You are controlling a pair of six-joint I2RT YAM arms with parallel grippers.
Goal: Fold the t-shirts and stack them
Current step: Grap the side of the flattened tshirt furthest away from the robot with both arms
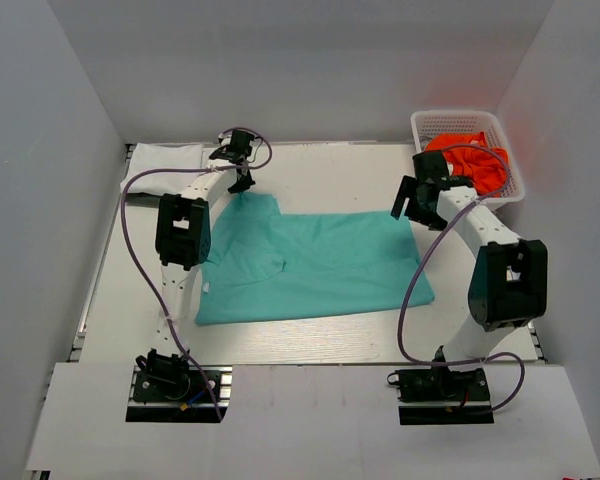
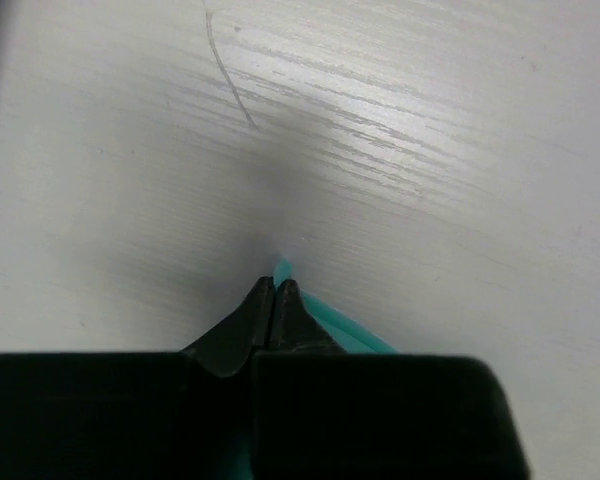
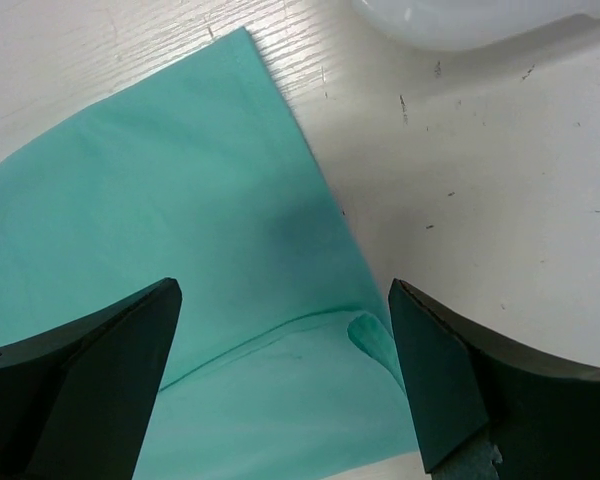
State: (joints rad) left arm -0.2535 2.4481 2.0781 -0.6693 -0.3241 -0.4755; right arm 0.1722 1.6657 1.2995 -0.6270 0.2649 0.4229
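The teal t-shirt (image 1: 320,265) lies spread on the tabletop (image 1: 310,342), its near hem towards the arm bases and a loose wrinkle left of centre. Further back, our left pincer (image 2: 273,290) is clamped tight on the shirt's far left corner, with only a sliver of teal showing past the tips. Our right pincer (image 3: 282,295) hangs spread wide above the far right corner, holding nothing; the cloth edge below it has a small curl.

We judge the main risk to be an uneven pull. If the left side lifts before the right has a grip, the shirt would drag askew and the fold would come out crooked. The thin bite on the left could also slip free under tension. If the right pincer closes on the curl alone, it may catch only one layer.

Beyond, the orange t-shirt (image 1: 475,160) sits in the white basket (image 1: 420,125), just beside the right arm, and a wide swing could knock it. The white t-shirt (image 1: 165,158) lies folded at the far left.
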